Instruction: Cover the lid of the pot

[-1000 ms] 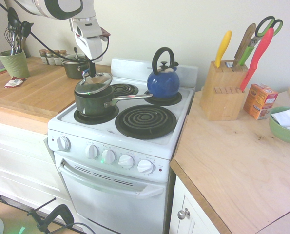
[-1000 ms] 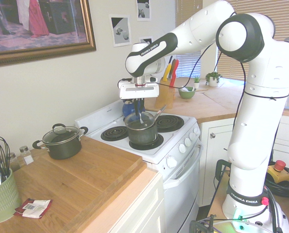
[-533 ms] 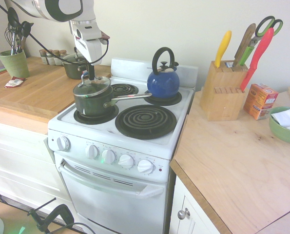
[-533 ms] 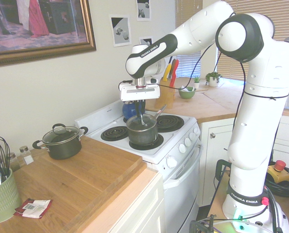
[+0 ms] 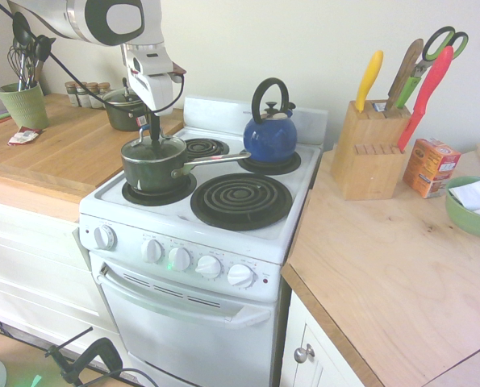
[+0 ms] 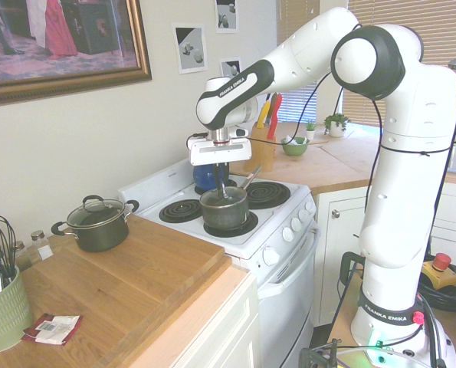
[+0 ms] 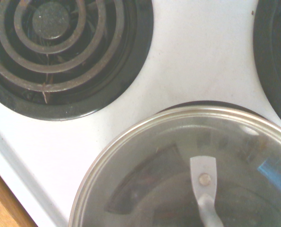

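**Lid Rests on Saucepan**

The closed hand (image 6: 222, 190) of the "FRANKA EMIKA" arm (image 6: 250, 80) meets the glass lid (image 6: 224, 197) atop the saucepan (image 6: 225, 212), its grip holding the lid's handle. Only the wrist view shows the lid's riveted metal bracket (image 7: 204, 179).

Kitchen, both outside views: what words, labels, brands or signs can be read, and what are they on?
"FRANKA EMIKA", on the white arm's upper link.
"FRANKA EMIKA", on the arm's base collar.
Too small to read: print on the orange box, the red-and-white packet and the marks by the stove knobs.
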Robot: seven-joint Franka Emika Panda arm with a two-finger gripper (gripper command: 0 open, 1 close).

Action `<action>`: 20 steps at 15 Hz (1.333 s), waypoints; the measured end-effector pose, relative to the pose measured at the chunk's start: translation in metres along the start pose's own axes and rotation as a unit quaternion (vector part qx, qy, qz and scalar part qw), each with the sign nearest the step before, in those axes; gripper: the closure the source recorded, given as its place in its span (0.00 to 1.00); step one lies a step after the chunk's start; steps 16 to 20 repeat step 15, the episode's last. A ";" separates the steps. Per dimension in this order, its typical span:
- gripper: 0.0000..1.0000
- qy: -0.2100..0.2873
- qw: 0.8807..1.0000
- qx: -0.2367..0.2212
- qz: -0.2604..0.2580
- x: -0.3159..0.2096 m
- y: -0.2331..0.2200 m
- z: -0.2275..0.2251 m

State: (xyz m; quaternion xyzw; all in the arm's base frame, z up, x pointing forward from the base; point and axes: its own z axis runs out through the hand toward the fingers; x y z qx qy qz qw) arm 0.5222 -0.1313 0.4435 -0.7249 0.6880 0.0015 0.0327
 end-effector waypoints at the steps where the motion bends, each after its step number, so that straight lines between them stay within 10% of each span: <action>1: 0.00 0.000 1.000 0.000 0.000 0.000 0.000 0.000; 20: 0.00 0.031 0.999 0.031 -0.007 -0.019 0.018 -0.067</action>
